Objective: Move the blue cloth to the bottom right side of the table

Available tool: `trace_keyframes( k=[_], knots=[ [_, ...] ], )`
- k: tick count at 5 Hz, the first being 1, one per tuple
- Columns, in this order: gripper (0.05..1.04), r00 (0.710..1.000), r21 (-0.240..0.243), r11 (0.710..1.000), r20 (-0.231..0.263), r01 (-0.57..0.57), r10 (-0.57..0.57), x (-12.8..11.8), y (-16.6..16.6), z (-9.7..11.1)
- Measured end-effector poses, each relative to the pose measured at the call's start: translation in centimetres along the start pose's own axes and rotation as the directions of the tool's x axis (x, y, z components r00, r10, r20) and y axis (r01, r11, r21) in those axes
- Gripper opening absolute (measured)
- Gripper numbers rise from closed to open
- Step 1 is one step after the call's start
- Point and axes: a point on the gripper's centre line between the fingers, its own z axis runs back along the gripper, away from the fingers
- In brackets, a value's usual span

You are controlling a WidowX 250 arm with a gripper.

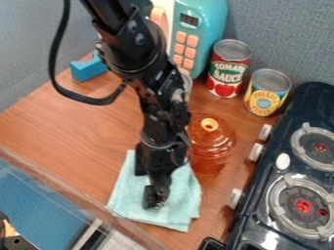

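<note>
The black gripper hangs over the light blue cloth, in the lower middle of the camera view. Spread roughly flat on the wooden table, the cloth shows on both sides of the gripper and below it. The arm covers the cloth's upper middle part. Whether the gripper holds any of the fabric cannot be made out.
An orange transparent container stands just above and right of the cloth. The black stove borders the table on the right. Two cans, tomato sauce and pineapple, a teal toy microwave and a blue block are farther back.
</note>
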Motion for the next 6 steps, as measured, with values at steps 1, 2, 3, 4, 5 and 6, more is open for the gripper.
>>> trace_keyframes(
  k=[1, 2, 3, 4, 5, 6],
  knots=[
    [1.001, 1.000, -0.007, 1.000, 0.013, 0.015, -0.015, 0.6, 0.0, 0.0],
    [1.001, 0.999, -0.008, 0.999, 0.017, 0.035, -0.035, 0.6, 0.0, 0.0],
    [0.999, 0.998, -0.024, 0.998, 0.034, 0.052, -0.051, 0.1, -0.4, 0.6],
    [0.999, 0.992, 0.026, 0.998, 0.111, 0.060, -0.062, 0.3, -0.3, 4.3],
    [0.999, 0.983, 0.058, 0.998, 0.178, 0.034, -0.044, 0.7, -0.1, 7.7],
    [0.999, 0.974, 0.068, 0.998, 0.227, -0.011, -0.005, 0.3, 1.2, 9.8]
  ],
)
